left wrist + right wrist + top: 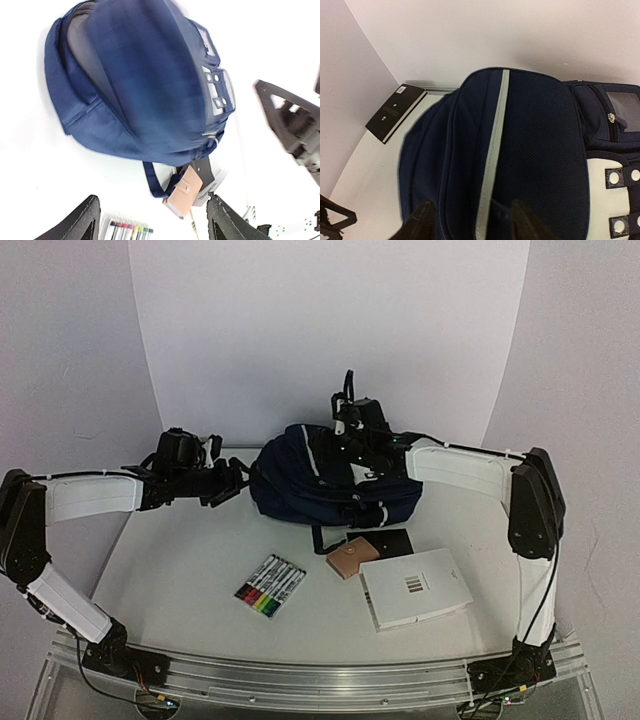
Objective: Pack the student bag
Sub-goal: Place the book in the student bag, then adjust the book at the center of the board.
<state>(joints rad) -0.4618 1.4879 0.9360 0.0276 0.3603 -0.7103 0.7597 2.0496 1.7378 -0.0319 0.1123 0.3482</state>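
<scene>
The bag (pixel 335 480) lies toward 12 o'clock on the surface (pixel 180 570). The left hand (pixel 152 222) and right hand (pixel 472 222) both stand apart, gripping nothing. Unheld, the bag's mouth may sag shut, blocking the notebook (pixel 415 587).

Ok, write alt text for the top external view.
A navy student bag lies at the back of a white table, between the left arm and the right arm. In front lie a marker set, a tan wallet and a white book.

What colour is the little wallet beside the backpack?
The small snap-flap wallet is peachy pink; clearest in the left wrist view.
</scene>
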